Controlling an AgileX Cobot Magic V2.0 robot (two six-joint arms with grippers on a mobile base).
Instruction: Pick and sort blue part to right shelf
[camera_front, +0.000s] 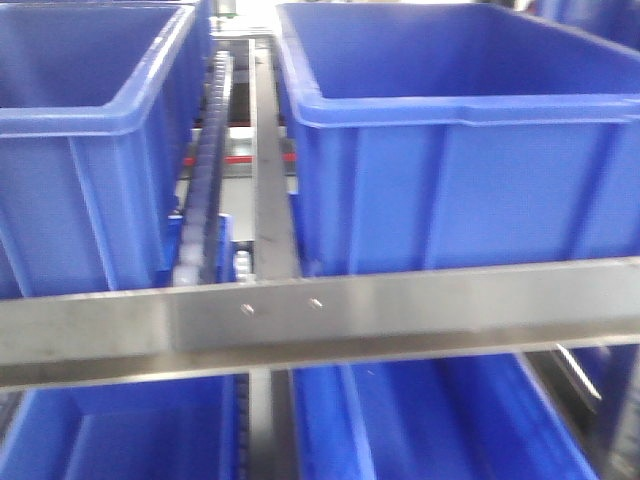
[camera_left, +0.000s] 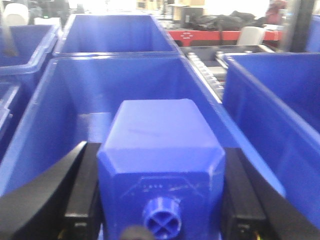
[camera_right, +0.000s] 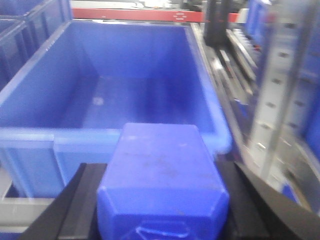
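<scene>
The left gripper (camera_left: 161, 200) is clamped on a blue block (camera_left: 162, 150) with a small round knob (camera_left: 161, 222) on its near end. Black fingers (camera_left: 82, 200) press both its sides, above a long blue bin (camera_left: 65, 100). To the right, the right gripper (camera_right: 162, 210) grasps the blue part (camera_right: 160, 170), which sits squarely between that gripper's two fingers, touching both, with a rectangular outline on its near end. The part hangs just over the near rim of an open blue crate (camera_right: 30, 135), beside a steel upright (camera_right: 280, 75).
</scene>
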